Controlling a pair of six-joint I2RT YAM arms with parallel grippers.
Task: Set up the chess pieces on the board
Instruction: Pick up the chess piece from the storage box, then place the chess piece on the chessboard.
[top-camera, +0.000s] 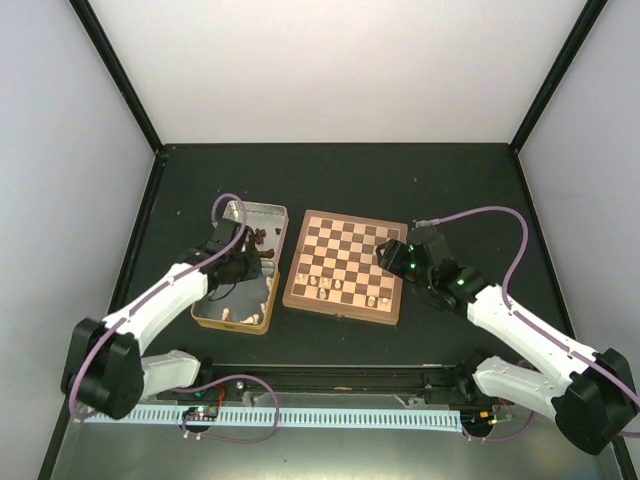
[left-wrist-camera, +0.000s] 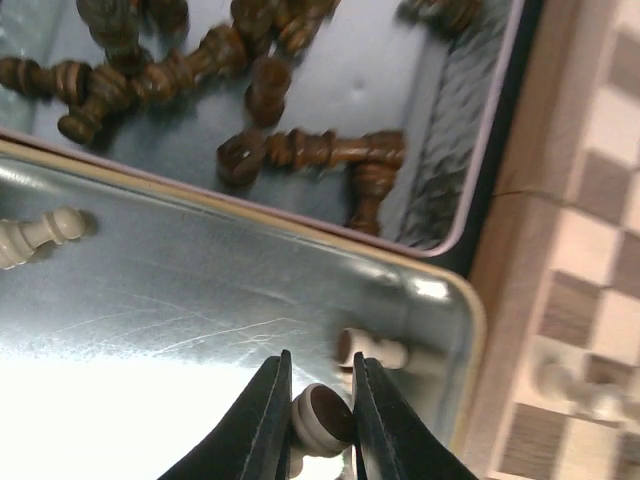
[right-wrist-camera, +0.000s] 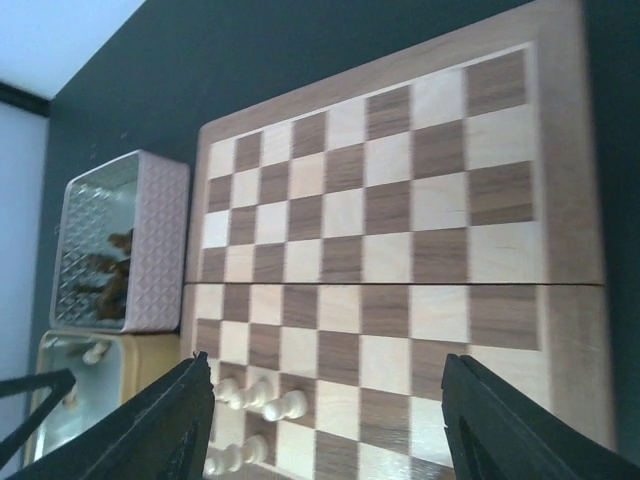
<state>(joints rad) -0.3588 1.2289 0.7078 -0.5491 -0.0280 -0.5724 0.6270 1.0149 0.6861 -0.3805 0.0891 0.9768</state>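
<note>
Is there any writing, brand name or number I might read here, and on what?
No readable text anywhere. The board shows only plain squares; the tin has an embossed diamond pattern on its wall, no lettering; the left arm and right arm show no legible label.

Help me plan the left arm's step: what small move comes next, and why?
Probably lift straight up. The left jaws are shut on a cream piece low in the tin, another piece lies close beside it, and the tin's rim stands between it and the board.
</note>
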